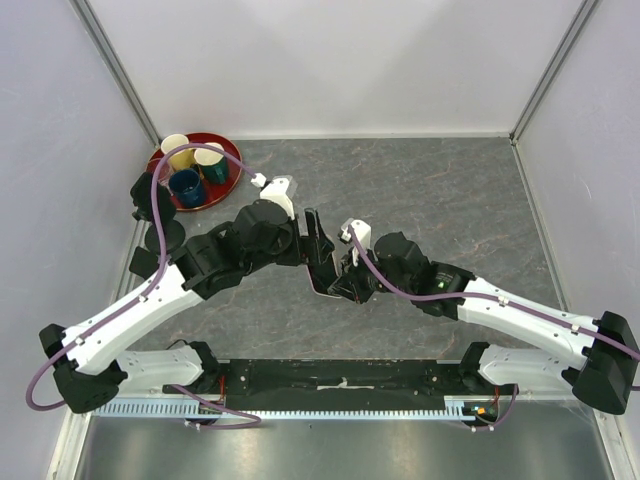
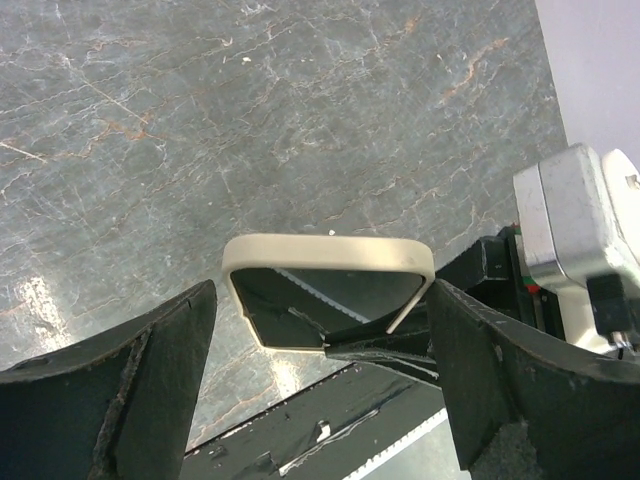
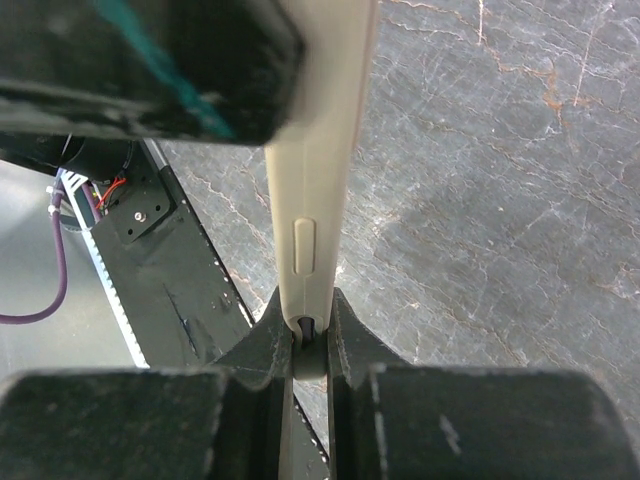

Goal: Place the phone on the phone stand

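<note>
Cream-cased phone (image 2: 328,254) stands inside the wide-open left end effector (image 2: 320,305) — its edge pinched in the right end effector (image 3: 310,335)

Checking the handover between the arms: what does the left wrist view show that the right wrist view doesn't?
Only left wrist: the phone face-on, a dark glossy face in a cream rim, between the wide-apart left fingers. Only right wrist: the phone edge-on, with the side button on its cream edge, which the right fingers pinch. Both: the phone and the grey marbled table.
</note>
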You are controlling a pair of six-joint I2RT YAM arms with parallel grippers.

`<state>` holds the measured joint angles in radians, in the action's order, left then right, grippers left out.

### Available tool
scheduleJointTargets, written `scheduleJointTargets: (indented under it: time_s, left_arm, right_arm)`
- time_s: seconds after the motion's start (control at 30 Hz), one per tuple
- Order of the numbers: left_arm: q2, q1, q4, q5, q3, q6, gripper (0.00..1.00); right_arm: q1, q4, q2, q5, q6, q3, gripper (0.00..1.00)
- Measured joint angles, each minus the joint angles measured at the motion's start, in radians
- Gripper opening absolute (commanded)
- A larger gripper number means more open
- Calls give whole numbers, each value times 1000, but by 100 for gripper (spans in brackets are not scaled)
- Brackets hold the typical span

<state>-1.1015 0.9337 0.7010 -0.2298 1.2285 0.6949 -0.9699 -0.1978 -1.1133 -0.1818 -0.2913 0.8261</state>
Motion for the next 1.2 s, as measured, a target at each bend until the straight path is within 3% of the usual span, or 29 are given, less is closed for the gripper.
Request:
scheduleJointTargets:
  time_s: [0.3, 0.5, 0.6, 0.63, 0.7, 0.73, 0.8, 0.87, 0.9, 0.97, 1.0, 1.1, 1.2]
  left_arm:
    - [-14, 0, -31, 4, 1, 0, 90]
    - [-31, -1, -34, 2, 1, -1, 82]
    - [-31, -1, -34, 3, 1, -1, 68]
    - [-31, -1, -35, 3, 1, -2, 55]
    - [-31, -1, -36, 3, 1, -2, 39]
    - [-31, -1, -36, 3, 1, -3, 19]
    - [-31, -1, -37, 3, 1, -5, 3]
    - [-31, -1, -37, 1, 1, -5, 2]
    - [-31, -1, -37, -2, 0, -5, 2]
    - [-29, -1, -36, -10, -8, -6, 2]
    - [-26, -1, -34, -18, -14, -7, 2]
    - [-11, 0, -6, -53, -26, -6, 2]
    - [18, 0, 52, -118, -25, 2, 2]
  right_arm:
    - [-2, 1, 0, -5, 1, 0, 0]
    - [-2, -2, 0, -4, 1, 0, 0]
    - [-2, -3, 0, -3, 1, 0, 0]
    - [-2, -3, 0, -3, 1, 0, 0]
    - [-2, -4, 0, -1, 1, 0, 3]
    - [-2, -3, 0, 0, 1, 0, 9]
    - [-3, -3, 0, 1, 1, 0, 27]
    - [-3, -2, 0, 4, 1, 0, 45]
    - [-4, 3, 2, 5, 1, 0, 61]
    - [-5, 18, 15, 6, 0, 0, 75]
    - [-6, 26, 23, 7, 1, 0, 87]
    - [-8, 37, 43, 24, 0, 0, 97]
    - [-10, 38, 66, 62, 4, 0, 98]
